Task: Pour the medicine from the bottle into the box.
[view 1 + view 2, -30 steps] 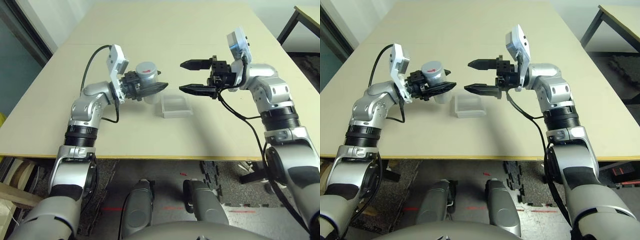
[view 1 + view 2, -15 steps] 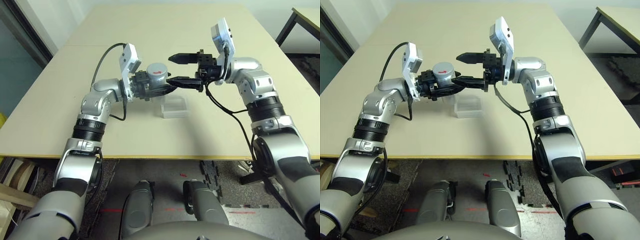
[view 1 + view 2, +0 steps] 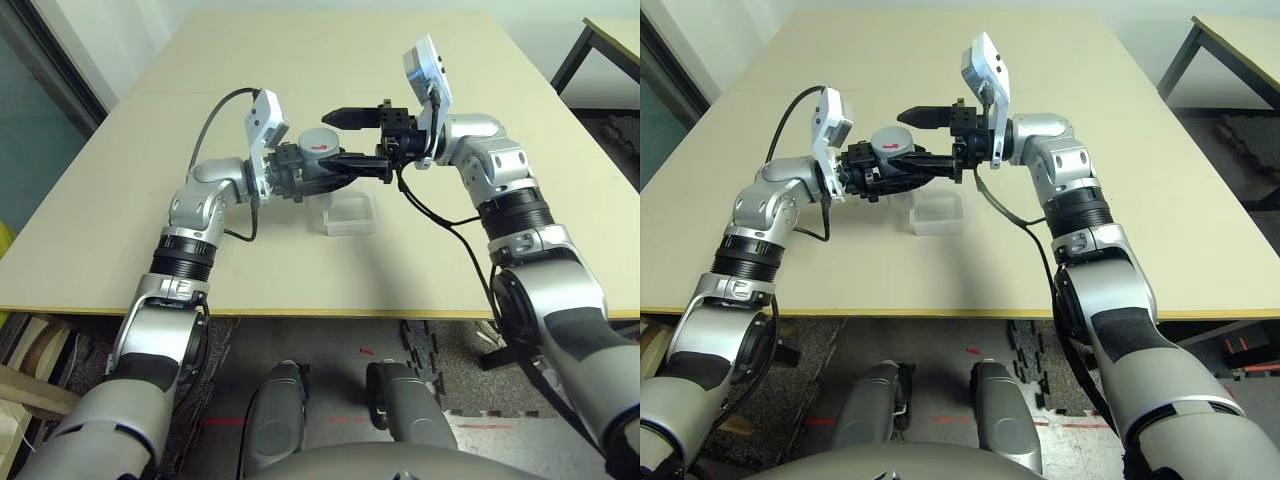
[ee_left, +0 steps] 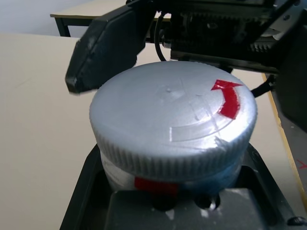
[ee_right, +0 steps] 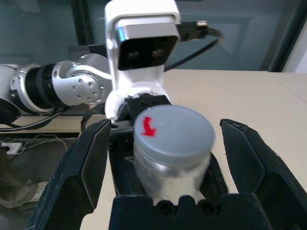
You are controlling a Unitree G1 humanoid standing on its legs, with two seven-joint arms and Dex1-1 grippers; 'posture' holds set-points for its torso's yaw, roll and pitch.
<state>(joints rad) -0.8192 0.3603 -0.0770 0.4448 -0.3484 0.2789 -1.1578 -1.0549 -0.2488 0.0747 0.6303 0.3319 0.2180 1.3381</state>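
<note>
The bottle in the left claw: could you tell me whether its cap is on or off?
On. The grey cap with its red arrow sits on the bottle, which the left claw holds upright.

**Two grippers crowding the middle, open table all around**

The left gripper (image 3: 325,172) is clamping the bottle (image 3: 318,160) above the table (image 3: 420,60), and the right gripper (image 3: 350,138) is standing with its fingers spread on either side of the grey cap (image 5: 172,129), leaving narrow gaps to it on both sides. The clear box (image 3: 349,213) is lying just beneath them, so any path straight down is meeting it. The far half of the table and both side edges are offering wide, unblocked room.
</note>
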